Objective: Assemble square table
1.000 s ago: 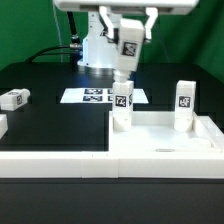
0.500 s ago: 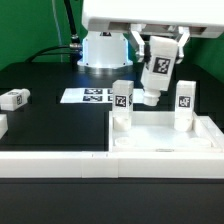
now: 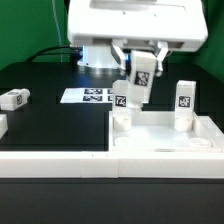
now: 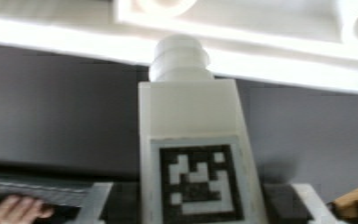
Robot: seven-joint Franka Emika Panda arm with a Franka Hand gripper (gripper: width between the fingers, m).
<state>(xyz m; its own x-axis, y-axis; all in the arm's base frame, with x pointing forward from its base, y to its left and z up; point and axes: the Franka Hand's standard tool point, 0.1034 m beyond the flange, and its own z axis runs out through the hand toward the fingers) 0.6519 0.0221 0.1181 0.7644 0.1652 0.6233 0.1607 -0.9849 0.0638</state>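
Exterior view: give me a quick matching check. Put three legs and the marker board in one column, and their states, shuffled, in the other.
Things:
1. held leg
2. loose leg
3. corner leg
4. marker board

States:
A. upright on the top, at the exterior view's right
B. flat on the table, tags up
C. tilted, in the gripper
D. on its side on the table, at the exterior view's left

Pairs: 1-C, 2-D, 3-A, 4-B.
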